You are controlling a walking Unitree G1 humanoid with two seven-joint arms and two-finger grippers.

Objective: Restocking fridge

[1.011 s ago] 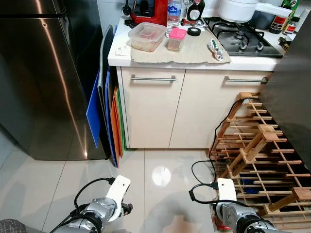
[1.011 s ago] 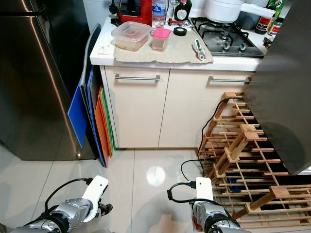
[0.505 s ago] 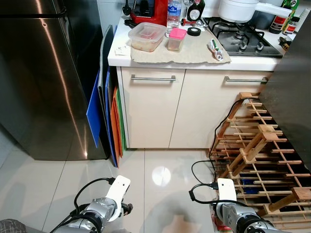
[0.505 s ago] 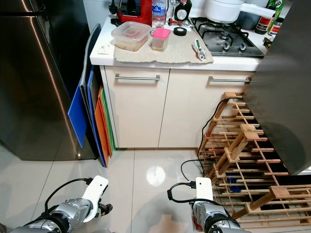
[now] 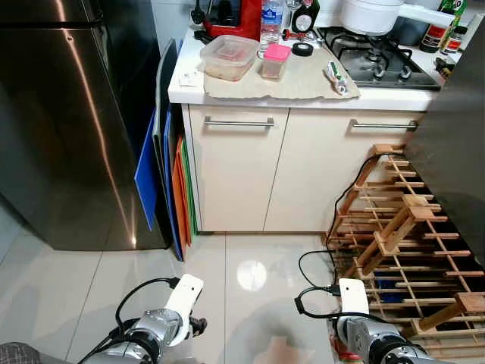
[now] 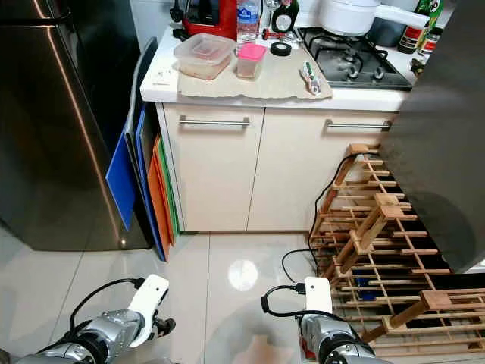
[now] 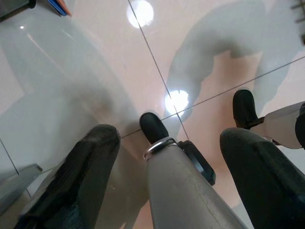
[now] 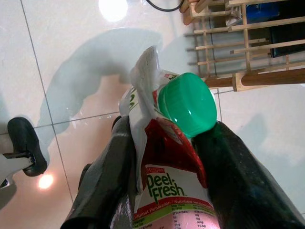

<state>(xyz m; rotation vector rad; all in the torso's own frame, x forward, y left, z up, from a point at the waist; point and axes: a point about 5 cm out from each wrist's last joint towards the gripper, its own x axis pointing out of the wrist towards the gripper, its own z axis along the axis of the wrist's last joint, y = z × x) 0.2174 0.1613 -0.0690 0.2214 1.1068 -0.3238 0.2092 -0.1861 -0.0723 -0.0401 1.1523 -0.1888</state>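
White counter (image 5: 394, 97), beige mat (image 5: 303, 76) with lidded tubs (image 5: 229, 57), glossy tiled floor (image 5: 61, 288), wooden rack (image 5: 402, 250)

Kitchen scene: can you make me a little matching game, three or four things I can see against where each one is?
Things:
1. carton with green cap
2. clear food container
3. white pot
4. blue board

Places:
A. on the gas hob
B. leaning between fridge and cabinet
C. between the right gripper fingers
D. on the cloth on the counter

Pairs: 1-C, 2-D, 3-A, 4-B
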